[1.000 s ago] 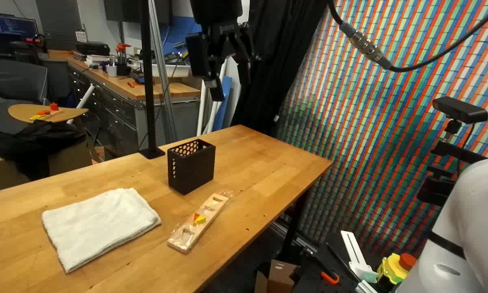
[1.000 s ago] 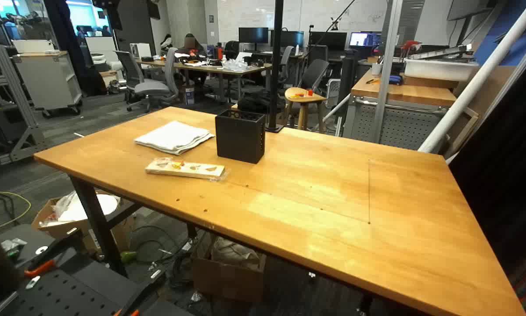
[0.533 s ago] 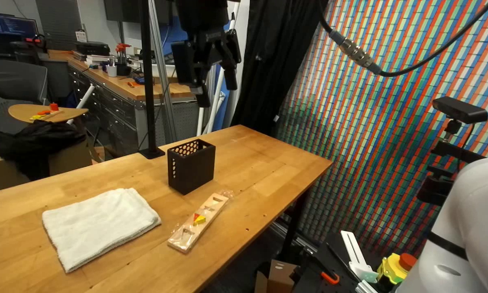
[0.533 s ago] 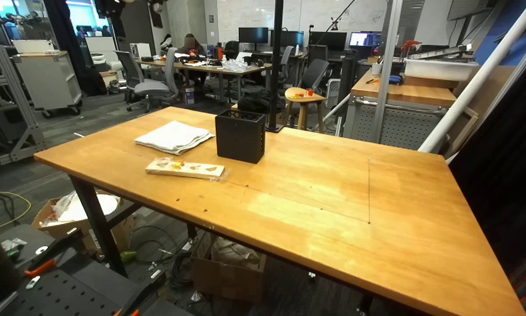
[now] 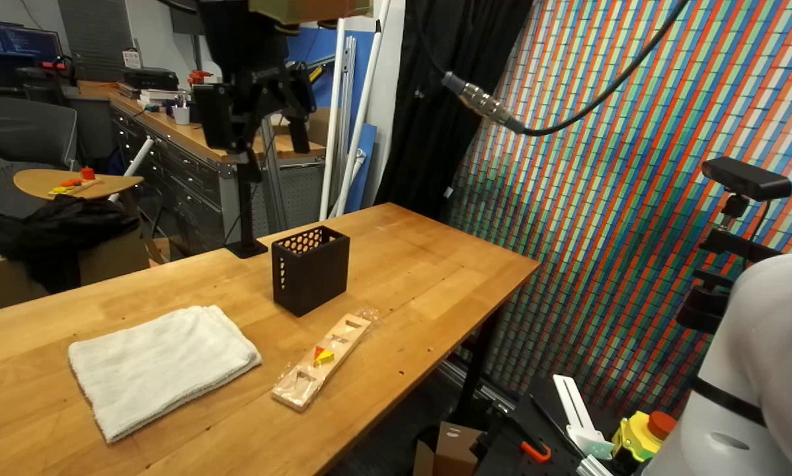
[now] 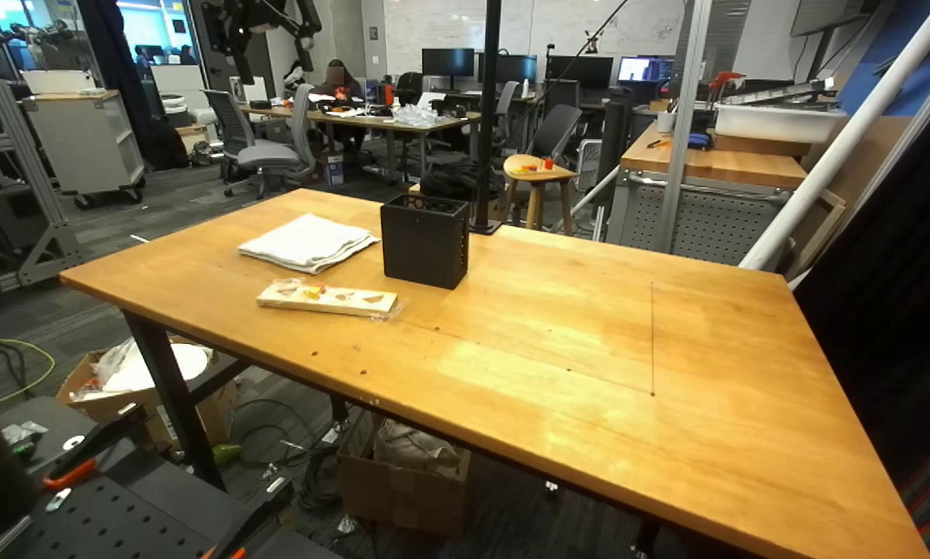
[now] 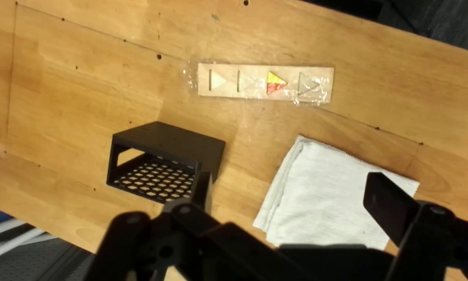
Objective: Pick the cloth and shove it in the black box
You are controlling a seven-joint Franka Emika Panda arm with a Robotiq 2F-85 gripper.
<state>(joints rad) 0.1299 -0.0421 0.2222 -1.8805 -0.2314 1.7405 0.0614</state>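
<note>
One wooden table [image 6: 605, 341], long, honey-coloured, board seams showing. Black post [image 6: 488, 116] upright at its edge, foot flat on the wood.

White cloth [image 5: 164, 367]: folded into a roughly four-sided pad, lying flat on the table, beside the black box [image 5: 320, 274] and outside it. In the wrist view, layered folds show along the side toward the box.

Box: upright, top open, near the post in both exterior views. One broad wall solid, some of the rest pierced with rows of openings. Bare wood shows between box and cloth; near, but apart.

Pincer [image 5: 277, 160]: in the air, well above the table, pointing down. Jaws spread wide, broad gap between them. From the wrist, one jaw overlaps a corner of the box, the other overlaps the cloth; both lie well below.

Film-wrapped wooden strip [image 7: 257, 91]: flat on the table, near cloth and box, apart from both. Four triangles in a row along it.

Yellow piece [image 7: 274, 77] and red piece [image 7: 273, 89]: side by side at the third triangle, counted from the left in the wrist view.

Small dark holes [image 7: 159, 57] dot the tabletop, one just beyond the strip's end.
</note>
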